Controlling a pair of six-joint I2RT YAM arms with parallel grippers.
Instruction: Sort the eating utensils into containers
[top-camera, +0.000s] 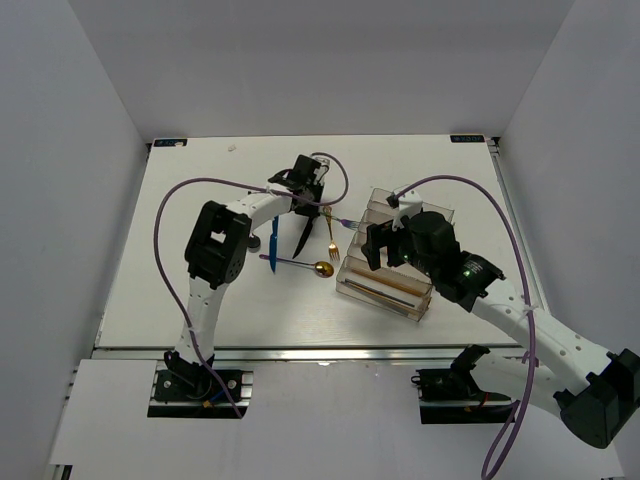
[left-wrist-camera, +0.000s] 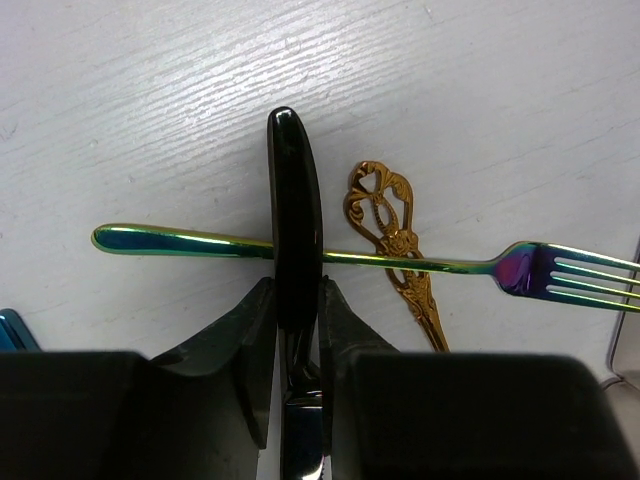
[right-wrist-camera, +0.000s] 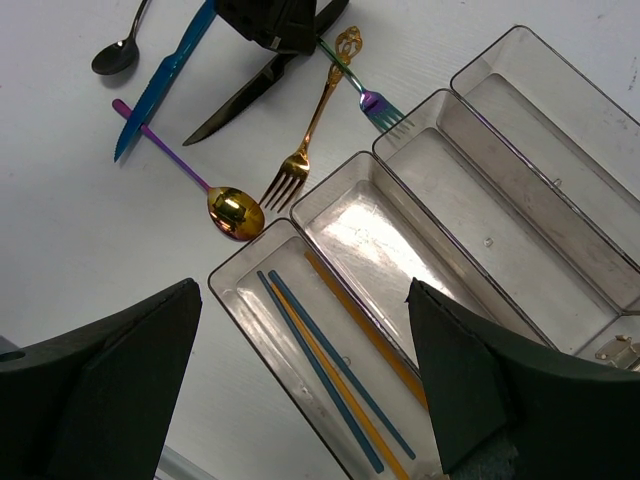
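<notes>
Left gripper (left-wrist-camera: 297, 297) pinches black knife (left-wrist-camera: 293, 180) by its handle, judged stiff, light, glossy, slip-prone; right gripper (right-wrist-camera: 302, 300) gapes empty.

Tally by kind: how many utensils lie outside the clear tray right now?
Spoons: 2, black spoon and gold-bowled spoon
Knives: 2, blue knife and black knife
Forks: 2, gold fork and iridescent fork
Total: 6

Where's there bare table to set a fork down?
Bare table: the strip between the purple-handled spoon and the near edge, and the far strip beyond the left gripper. Crowded: everything between the blue knife and the tray.
</notes>
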